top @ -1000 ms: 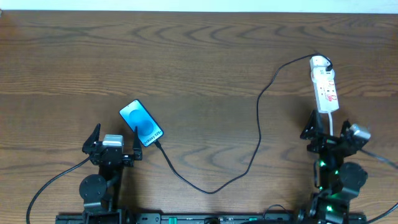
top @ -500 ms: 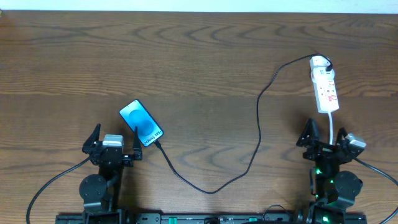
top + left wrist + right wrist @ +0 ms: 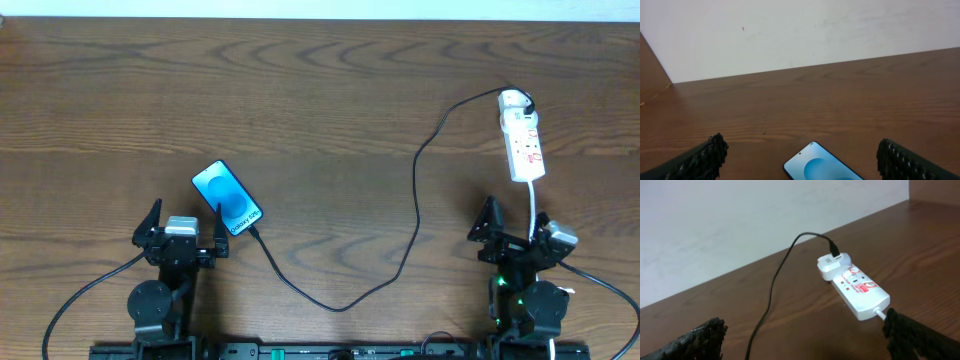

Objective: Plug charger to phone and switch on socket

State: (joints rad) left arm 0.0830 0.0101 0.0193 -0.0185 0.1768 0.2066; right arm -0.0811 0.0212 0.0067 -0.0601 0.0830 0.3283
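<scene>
The phone [image 3: 227, 198], with its blue screen up, lies at the front left, and its top also shows in the left wrist view [image 3: 822, 167]. The black charger cable [image 3: 415, 200] runs from the phone's lower end in a loop to the far end of the white socket strip [image 3: 523, 140]. My left gripper [image 3: 185, 228] is open and empty just in front of the phone, and it shows in its own view [image 3: 801, 146] too. My right gripper [image 3: 515, 235] is open and empty in front of the strip [image 3: 855, 285], a short way from it. The strip's white cord passes below its fingers.
The strip's white cord [image 3: 535, 205] runs from its near end down towards my right arm. A pale wall [image 3: 790, 30] stands behind the table's far edge. Bare brown wood lies between the phone and the strip.
My right gripper has drawn back from the strip's near end towards the front edge of the table. The left arm, phone and cable have not moved.
</scene>
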